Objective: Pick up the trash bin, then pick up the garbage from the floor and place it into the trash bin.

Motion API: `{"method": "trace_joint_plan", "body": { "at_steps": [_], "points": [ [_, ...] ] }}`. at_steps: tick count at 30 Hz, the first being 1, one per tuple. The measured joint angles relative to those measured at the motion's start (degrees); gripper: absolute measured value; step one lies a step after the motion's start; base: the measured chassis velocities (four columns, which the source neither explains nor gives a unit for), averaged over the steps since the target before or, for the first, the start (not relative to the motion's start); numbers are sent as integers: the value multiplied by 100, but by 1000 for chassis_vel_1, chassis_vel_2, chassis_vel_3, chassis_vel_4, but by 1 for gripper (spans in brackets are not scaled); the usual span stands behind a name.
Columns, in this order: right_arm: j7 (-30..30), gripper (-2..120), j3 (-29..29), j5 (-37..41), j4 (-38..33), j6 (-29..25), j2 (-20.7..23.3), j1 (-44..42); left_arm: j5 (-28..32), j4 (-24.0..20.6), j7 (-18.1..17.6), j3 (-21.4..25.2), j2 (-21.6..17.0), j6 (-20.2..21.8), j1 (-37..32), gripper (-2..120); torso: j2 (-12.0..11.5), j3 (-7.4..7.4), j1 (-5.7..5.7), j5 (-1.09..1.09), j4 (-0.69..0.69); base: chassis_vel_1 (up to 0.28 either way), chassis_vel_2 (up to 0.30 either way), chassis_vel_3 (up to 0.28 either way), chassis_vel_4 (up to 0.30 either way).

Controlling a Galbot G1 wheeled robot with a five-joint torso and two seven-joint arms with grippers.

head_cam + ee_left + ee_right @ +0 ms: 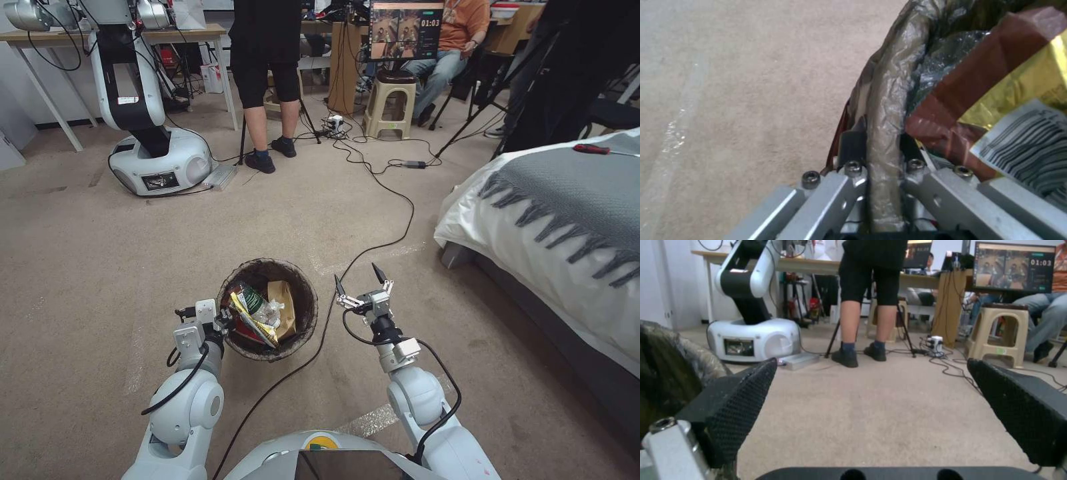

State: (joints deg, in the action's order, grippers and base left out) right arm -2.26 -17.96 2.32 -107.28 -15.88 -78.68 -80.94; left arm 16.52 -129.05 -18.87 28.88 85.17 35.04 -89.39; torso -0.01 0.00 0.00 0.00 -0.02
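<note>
The trash bin (pixel 303 283), round with a dark bag liner over its rim, sits low in front of me in the head view. My left gripper (pixel 223 325) is shut on its near-left rim (pixel 889 110), one finger on each side of the liner. Inside lies garbage: a green-labelled plastic bottle (pixel 257 305), a yellow wrapper (pixel 257 328), a tan paper bag (pixel 285 307) and a red packet (pixel 978 76). My right gripper (pixel 360 283) hangs open and empty just right of the bin, its black ribbed pads (pixel 735 406) spread wide over bare carpet.
A black cable (pixel 373 247) runs across the carpet past the bin and between my two arms. A bed (pixel 567 227) with a grey fringed blanket stands on the right. Another white robot base (pixel 160 163), a person's legs, a stool (pixel 390 103) and tables stand at the back.
</note>
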Motion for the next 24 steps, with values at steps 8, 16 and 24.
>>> {"method": "trace_joint_plan", "body": {
  "at_steps": [8, 16, 24],
  "points": [
    [-18, 100, -13, -39, 2, -46, -19, -16, 0, 0, 0, 2, 1, 0, 0, 0, 0, 0, 0, 0, 1, 0, 0, 0, 0],
    [-85, 100, -16, -110, 9, -129, -48, -51, 0, 0, 0, 4, 1, 0, 0, 0, 0, 0, 0, 0, 1, 0, 0, 0, 0],
    [-141, 100, -19, -149, 14, -169, -54, -66, 0, 0, 0, 6, 1, 0, 0, 0, 0, 0, 0, 0, 2, 0, 0, 0, 0]
  ]
}}
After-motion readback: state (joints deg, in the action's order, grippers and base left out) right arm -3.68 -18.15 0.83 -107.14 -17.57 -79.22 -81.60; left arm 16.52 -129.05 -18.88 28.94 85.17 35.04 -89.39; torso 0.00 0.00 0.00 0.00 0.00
